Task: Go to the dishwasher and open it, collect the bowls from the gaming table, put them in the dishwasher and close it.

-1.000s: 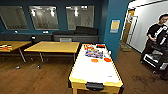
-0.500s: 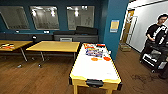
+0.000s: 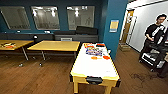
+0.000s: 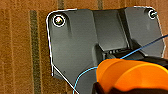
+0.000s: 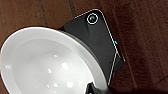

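Ahead of both grippers, whose grip cannot be told, small orange bowls [image 3: 106,57] are seen toward the far end of the white-topped, yellow-sided gaming table [image 3: 95,68], lying lengthwise.

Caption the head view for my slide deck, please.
Head view: white-topped gaming table with orange bowls at its far end, yellow tables behind, person at right.
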Robot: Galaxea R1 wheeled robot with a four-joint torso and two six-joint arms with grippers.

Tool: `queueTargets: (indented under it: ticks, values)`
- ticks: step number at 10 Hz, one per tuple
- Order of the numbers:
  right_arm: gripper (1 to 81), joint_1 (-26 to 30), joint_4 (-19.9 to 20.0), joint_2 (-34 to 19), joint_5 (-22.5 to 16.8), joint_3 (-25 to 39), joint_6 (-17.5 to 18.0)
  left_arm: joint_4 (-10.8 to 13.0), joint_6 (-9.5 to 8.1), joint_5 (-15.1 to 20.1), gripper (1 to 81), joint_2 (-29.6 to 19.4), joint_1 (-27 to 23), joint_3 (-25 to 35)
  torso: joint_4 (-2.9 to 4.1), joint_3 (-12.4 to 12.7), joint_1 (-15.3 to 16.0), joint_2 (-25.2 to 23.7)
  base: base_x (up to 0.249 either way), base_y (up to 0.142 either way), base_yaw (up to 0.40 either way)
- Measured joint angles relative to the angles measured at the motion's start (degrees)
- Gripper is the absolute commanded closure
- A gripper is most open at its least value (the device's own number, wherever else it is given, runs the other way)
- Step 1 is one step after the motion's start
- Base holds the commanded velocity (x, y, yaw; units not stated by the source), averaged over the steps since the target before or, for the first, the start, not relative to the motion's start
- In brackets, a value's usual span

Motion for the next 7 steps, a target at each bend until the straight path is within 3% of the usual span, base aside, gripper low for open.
queueTargets:
  ticks: [7]
  values:
    - [81.1,0.0,-0.1,0.4,-0.2,0.0,0.0,0.0,0.00,0.0,81.1,0.0,0.1,0.0,0.00,0.0,0.1,0.0,0.000,0.000,0.000]
